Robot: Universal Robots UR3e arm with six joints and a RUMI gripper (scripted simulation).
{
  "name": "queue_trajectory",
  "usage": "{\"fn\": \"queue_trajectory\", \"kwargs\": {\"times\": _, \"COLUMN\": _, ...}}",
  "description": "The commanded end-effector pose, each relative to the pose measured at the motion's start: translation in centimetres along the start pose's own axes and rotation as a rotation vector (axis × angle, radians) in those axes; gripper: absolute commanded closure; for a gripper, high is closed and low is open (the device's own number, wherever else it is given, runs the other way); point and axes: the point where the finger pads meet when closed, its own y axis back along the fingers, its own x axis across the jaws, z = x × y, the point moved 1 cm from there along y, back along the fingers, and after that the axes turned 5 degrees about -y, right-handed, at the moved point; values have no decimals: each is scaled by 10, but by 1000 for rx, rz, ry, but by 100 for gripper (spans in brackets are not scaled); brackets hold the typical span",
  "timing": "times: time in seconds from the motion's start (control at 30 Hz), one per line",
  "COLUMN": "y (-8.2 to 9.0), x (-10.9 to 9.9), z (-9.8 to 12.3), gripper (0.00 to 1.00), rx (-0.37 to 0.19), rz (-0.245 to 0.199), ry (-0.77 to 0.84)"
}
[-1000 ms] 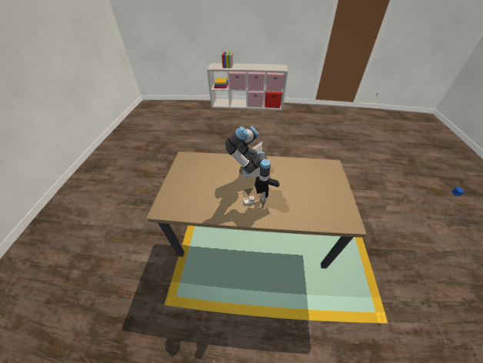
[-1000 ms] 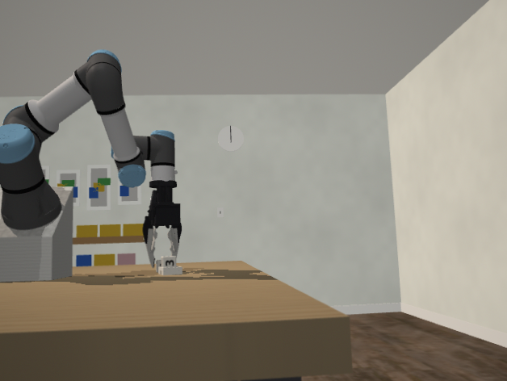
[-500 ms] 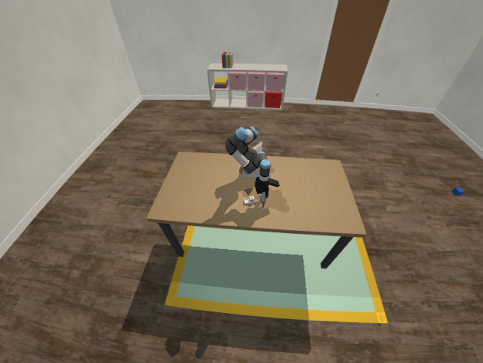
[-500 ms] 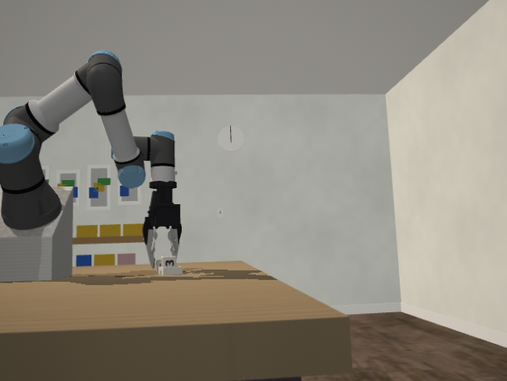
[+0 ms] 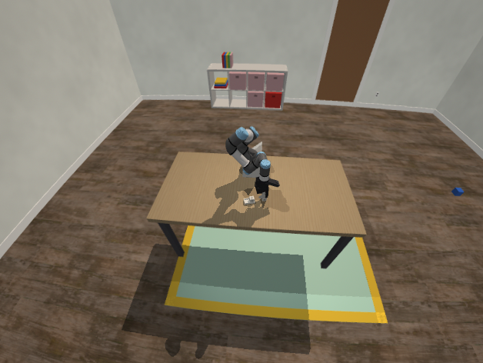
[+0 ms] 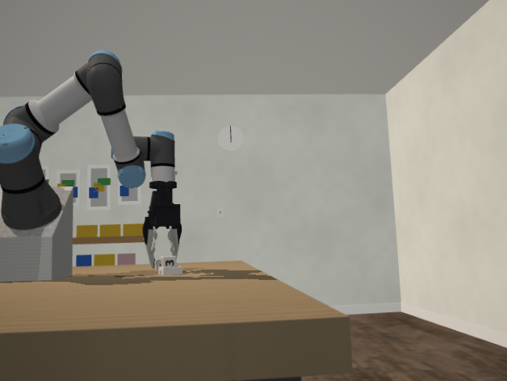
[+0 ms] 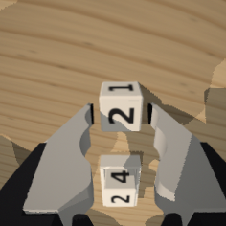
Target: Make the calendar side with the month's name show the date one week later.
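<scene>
In the wrist view a white cube (image 7: 121, 111) stands between my fingertips, with a 2 on its near face and a 1 on the face above. My gripper (image 7: 120, 104) flanks it with a narrow gap on each side, so it is open and not gripping. A second white cube (image 7: 121, 186), showing a 4 and a 2, lies lower in that view between the finger bases. In the exterior view my gripper (image 6: 163, 261) points straight down over a cube face with a 3 (image 6: 168, 261) on the small white tray (image 6: 169, 270). The overhead view shows the gripper (image 5: 262, 198) beside the calendar (image 5: 248, 201).
The calendar sits near the middle of the wooden table (image 5: 255, 194). The arm's grey base block (image 6: 36, 253) stands at the table's back edge. A shelf unit (image 5: 248, 85) stands by the far wall and a small blue cube (image 5: 458, 191) lies on the floor.
</scene>
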Motion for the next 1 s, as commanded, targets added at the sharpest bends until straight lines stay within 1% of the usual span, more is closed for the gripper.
{"fn": "queue_trajectory", "kwargs": {"times": 0.0, "y": 0, "x": 1, "z": 0, "gripper": 71, "rx": 0, "rz": 2, "ry": -1}}
{"fn": "queue_trajectory", "kwargs": {"times": 0.17, "y": 0, "x": 1, "z": 0, "gripper": 71, "rx": 0, "rz": 2, "ry": -1}}
{"fn": "queue_trajectory", "kwargs": {"times": 0.2, "y": 0, "x": 1, "z": 0, "gripper": 89, "rx": 0, "rz": 2, "ry": -1}}
{"fn": "queue_trajectory", "kwargs": {"times": 0.97, "y": 0, "x": 1, "z": 0, "gripper": 89, "rx": 0, "rz": 2, "ry": -1}}
